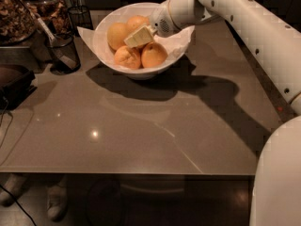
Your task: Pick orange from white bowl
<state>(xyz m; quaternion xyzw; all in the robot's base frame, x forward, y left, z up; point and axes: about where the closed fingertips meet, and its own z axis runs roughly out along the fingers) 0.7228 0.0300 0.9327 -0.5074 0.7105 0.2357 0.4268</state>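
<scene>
One white bowl (102, 44). Four oranges (116, 35) inside it. One claw (137, 36), over oranges in bowl. Two black mesh cups (63, 51). One table (141, 126).

The glossy white segmented robot arm (254, 29) extends from the right edge up and leftward, its rounded cylindrical wrist (176, 12) angled downward. At its tip, the pale cream wedge-shaped end effector (138, 36) points down-left in the upper middle of the view

We note gripper (137, 36) over white bowl (100, 37), counter (141, 126) far edge; black mesh cup (63, 52) crowds far-left corner; near half passable.
</scene>
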